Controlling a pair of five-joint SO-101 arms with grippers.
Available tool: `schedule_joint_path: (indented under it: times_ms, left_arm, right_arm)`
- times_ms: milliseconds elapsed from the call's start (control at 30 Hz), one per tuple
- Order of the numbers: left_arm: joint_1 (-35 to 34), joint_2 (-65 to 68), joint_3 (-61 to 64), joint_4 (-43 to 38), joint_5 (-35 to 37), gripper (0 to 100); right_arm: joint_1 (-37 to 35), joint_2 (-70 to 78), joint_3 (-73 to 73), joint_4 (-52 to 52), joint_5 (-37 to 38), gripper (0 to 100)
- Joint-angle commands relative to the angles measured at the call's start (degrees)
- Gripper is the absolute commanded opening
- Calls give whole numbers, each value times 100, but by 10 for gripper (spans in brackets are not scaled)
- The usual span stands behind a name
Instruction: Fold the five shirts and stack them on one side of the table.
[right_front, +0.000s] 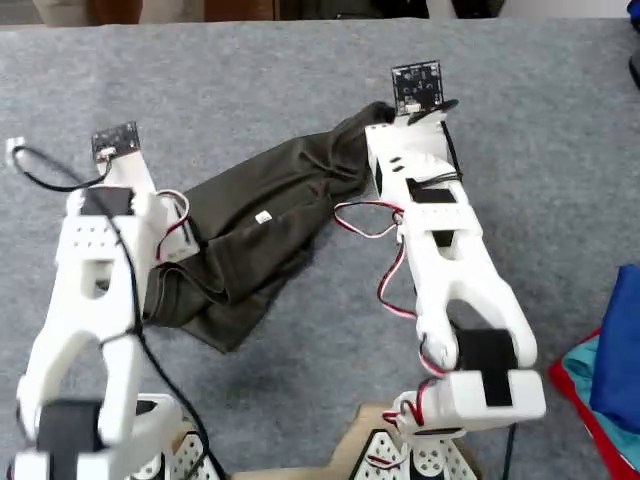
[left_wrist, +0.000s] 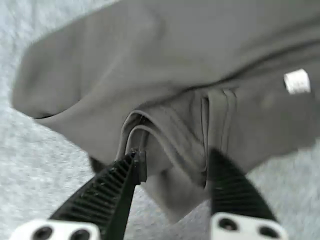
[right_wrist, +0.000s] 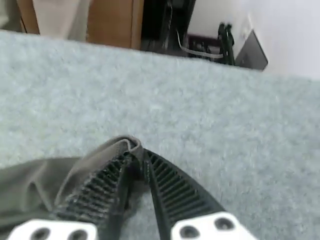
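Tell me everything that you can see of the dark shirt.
The dark shirt is soft olive-brown cloth, crumpled, with a small white label. It lies slantwise on the grey table between the arms. The right gripper pinches its far edge; the left gripper is open around a bunched fold at its near end.

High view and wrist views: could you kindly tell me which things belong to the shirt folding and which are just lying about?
Part of the job: dark shirt; left end effector and right end effector, the right one gripping it; coloured clothes pile at the right edge of the table.
Lying about: wooden furniture and a dark stand beyond the table.
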Motion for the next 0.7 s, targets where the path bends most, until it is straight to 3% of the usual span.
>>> schedule_joint_path:
  times_ms: [0, 333, 600, 667]
  left_arm:
    - [237, 1042, -923, -149, 510, 247]
    - [747, 3609, -3349, 554, 1468, 240]
    - [747, 4268, -3719, 879, 1486, 235]
    - [747, 4268, -3719, 879, 1486, 195]
  right_arm:
    - [127, 356, -505, -158, -185, 5]
    - [145, 611, -664, -158, -299, 5]
    - [145, 611, -664, -158, -334, 5]
    - [145, 611, -664, -158, -334, 5]
